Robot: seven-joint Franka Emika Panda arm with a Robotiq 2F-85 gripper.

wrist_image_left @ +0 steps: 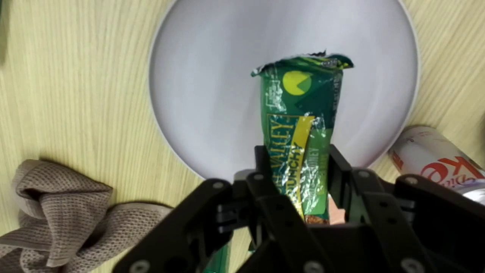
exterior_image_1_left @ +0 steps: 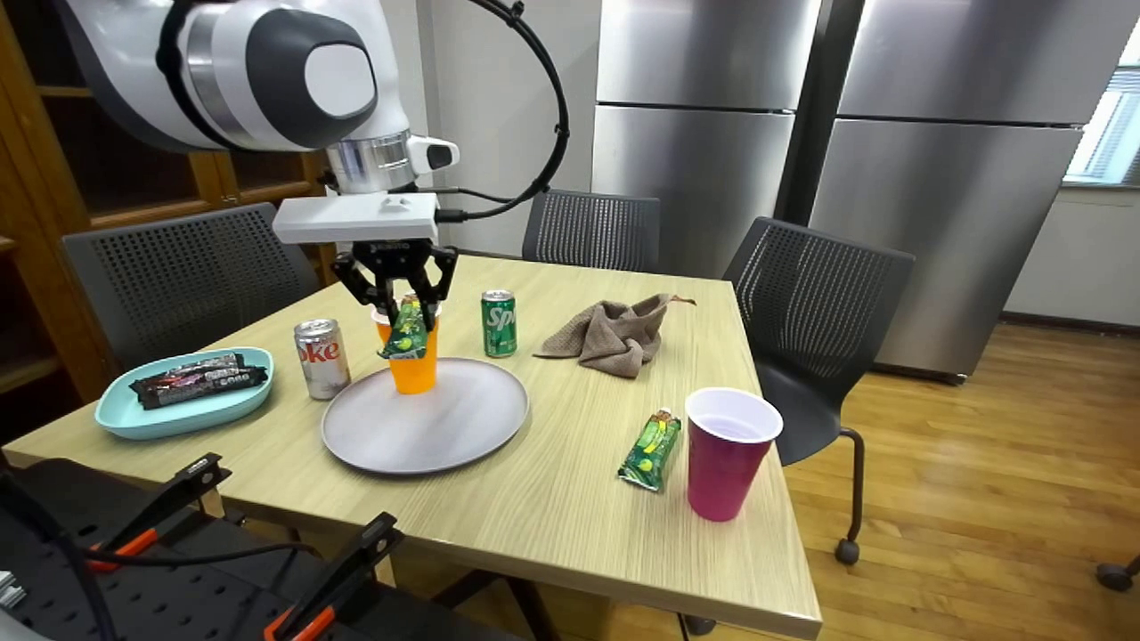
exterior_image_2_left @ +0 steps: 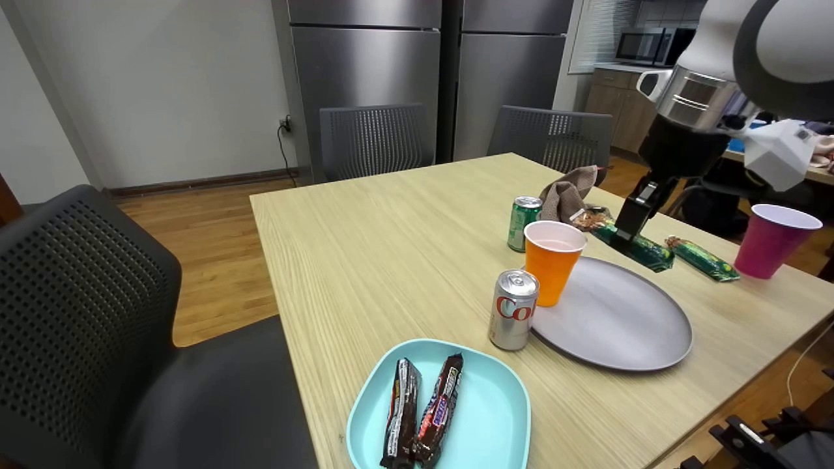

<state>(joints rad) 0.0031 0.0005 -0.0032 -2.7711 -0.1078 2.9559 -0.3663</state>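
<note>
Wrist view, gripper [wrist_image_left: 298,159] pinching bar [wrist_image_left: 299,125], plate [wrist_image_left: 212,94] below

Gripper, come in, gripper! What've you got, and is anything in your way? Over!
Gripper closed on green granola bar. Bar held above gray plate, not set down. Orange cup standing on plate, close by, may be in the way.

Bright, fairly even light fills both exterior views. In an exterior view, a daylit window with pale slatted blinds [exterior_image_1_left: 1109,133] washes out between two and three o'clock, and vertical glare streaks a tall brushed-steel refrigerator [exterior_image_1_left: 699,160] toward one. The wrist view is softer: highlights dot the green plastic-wrapped rectangular bar [wrist_image_left: 299,136], shadow edges the crumpled taupe textured cloth [wrist_image_left: 75,212] at eight, and the black two-fingered gripper [wrist_image_left: 297,151] looks dark and soft-edged toward six.
</note>
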